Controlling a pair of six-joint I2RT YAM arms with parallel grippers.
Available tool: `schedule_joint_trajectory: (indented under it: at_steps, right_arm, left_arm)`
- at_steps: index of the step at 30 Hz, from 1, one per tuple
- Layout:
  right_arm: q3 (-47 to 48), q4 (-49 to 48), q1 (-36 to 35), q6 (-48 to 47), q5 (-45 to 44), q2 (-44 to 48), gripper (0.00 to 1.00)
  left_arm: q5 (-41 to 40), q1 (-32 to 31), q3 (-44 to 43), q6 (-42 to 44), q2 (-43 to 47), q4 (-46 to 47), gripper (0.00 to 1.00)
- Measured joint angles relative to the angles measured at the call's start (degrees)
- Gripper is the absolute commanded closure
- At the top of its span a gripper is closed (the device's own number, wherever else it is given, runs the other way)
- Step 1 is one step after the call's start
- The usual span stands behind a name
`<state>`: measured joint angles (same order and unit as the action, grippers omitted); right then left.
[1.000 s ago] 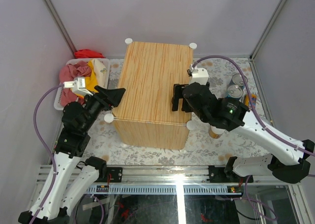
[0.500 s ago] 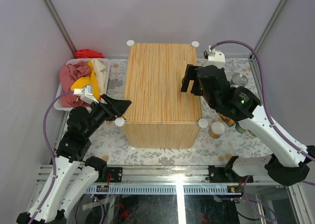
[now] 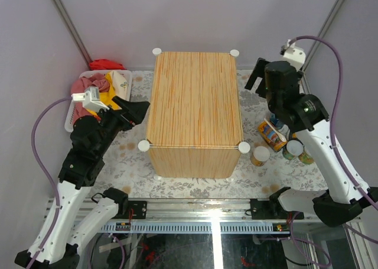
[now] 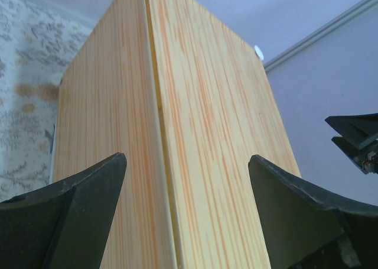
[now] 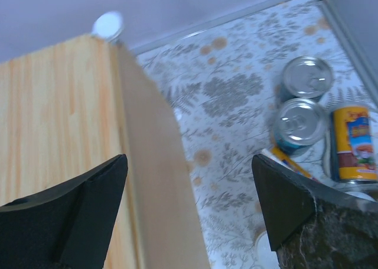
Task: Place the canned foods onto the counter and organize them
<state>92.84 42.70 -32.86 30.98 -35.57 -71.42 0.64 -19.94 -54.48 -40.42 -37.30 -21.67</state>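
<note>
The counter [image 3: 195,103] is a light wood-grain box with white knobs, standing square on the floral mat. Its top is bare. My left gripper [image 3: 142,111] hovers open just off its left edge, the box corner [image 4: 159,133] between its fingers [image 4: 71,213] without contact. My right gripper [image 3: 254,75] hangs open beside the counter's far right corner, above the mat [image 5: 230,97]. The canned foods sit right of the counter: an orange can on its side [image 3: 271,134], white-lidded cans [image 3: 260,155] [image 3: 293,148], two silver-topped cans [image 5: 306,77] [image 5: 298,122] and an orange-labelled one [image 5: 353,142].
A white tray [image 3: 125,78] of pink and yellow cloths lies left of the counter, a red cloth [image 3: 106,63] behind it. Grey walls close in on three sides. The right arm reaches over the cluster of cans.
The skewed counter has been turned square. My right gripper swung from the counter top to its far right corner. My left gripper opened and stayed by the counter's left edge.
</note>
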Motion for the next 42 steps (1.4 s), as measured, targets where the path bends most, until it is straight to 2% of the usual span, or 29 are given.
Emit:
schedule_joint_trajectory:
  at_steps: [5,8,13,17,25,42]
  right_arm:
    - [0.1,-0.9,13.4,1.3,2.3,-1.6,0.00]
    - [-1.3,-1.8,21.8,3.5,3.8,-4.3,0.01]
    - [-3.6,-1.9,29.2,5.7,5.8,-11.3,0.01]
    - [-3.0,-2.3,32.0,6.4,7.6,-17.8,0.01]
    - [0.7,-2.8,35.0,6.0,8.6,-28.3,0.01]
    - [0.6,-4.7,35.8,3.2,8.0,-35.8,0.01]
  left_arm:
    - [-1.8,0.0,-4.2,1.8,-4.6,2.1,0.11]
    - [-2.1,0.0,-5.6,2.5,-6.6,3.2,0.09]
    - [-1.8,0.0,-6.8,3.7,-9.1,4.5,0.04]
    - [-1.0,0.0,-7.7,5.3,-10.4,6.3,0.00]
    - [-1.2,0.0,-9.1,9.5,-11.2,8.1,0.00]
    - [-1.6,0.0,-7.4,11.0,-10.2,10.6,0.00]
